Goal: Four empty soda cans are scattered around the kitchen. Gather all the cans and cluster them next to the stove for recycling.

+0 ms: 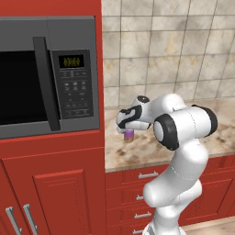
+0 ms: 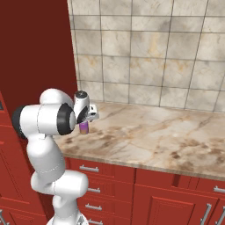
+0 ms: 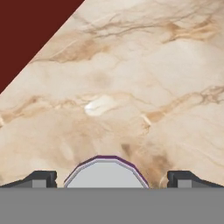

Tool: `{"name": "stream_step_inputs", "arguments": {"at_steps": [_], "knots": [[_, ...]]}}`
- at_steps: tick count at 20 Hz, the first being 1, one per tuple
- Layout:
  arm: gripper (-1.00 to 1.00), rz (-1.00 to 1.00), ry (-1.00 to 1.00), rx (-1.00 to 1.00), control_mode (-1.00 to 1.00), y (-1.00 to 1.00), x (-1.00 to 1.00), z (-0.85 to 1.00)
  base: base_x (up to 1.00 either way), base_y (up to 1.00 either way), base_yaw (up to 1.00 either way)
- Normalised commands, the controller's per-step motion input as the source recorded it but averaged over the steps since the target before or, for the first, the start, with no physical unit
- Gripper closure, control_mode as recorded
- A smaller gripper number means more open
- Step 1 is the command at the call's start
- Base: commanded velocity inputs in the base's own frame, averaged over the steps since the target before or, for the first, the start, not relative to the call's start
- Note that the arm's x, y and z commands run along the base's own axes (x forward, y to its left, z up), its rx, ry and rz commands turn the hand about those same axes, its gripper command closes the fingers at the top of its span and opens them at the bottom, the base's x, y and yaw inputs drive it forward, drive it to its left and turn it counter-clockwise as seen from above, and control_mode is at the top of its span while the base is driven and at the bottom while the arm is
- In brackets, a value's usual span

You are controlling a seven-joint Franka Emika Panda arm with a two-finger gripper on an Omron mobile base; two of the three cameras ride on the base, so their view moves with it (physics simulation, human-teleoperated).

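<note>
One purple soda can (image 1: 129, 134) is in sight, standing upright on the surface (image 2: 167, 132) near its left end, close to the tall red cabinet (image 1: 55, 183) that closes off that end. One microwave (image 1: 46, 75) is set into that cabinet, dark grey with a vertical handle and a keypad under a small lit display.

The surface is beige marbled stone with brown veining, running along a wall of tan tiles (image 2: 149, 48). Below its front edge sits a row of red drawers (image 2: 101, 169) with silver bar handles. The can stands roughly midway between the front edge and the tiled wall.

The claw (image 3: 108, 178) points straight down over the can, its fingers spread wide. In the hand view the can's silvery top with its purple rim lies between the two dark fingertips (image 3: 41, 178), with a clear gap on either side, so neither tip touches it. From the base views the hand sits directly above the can, whose purple body shows just beneath it.
</note>
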Motion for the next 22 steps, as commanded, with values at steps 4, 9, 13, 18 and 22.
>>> {"name": "stream_step_inputs", "arguments": {"at_steps": [4,9,13,18,22], "knots": [[-1.0,0.0,0.0,0.0,-1.0,0.0,0.11,-0.2,0.0,0.0,0.0],[-1.0,0.0,0.0,0.0,-1.0,0.0,0.11,-0.21,0.0,0.0,0.0],[-1.0,0.0,0.0,0.0,-1.0,0.0,0.04,-0.21,0.0,0.0,0.0],[-1.0,0.0,0.06,0.0,-1.0,0.0,-0.01,-0.2,0.0,0.0,0.0],[-1.0,0.0,0.06,0.0,-1.0,-0.02,-0.17,-0.15,0.0,0.0,0.0]]}}
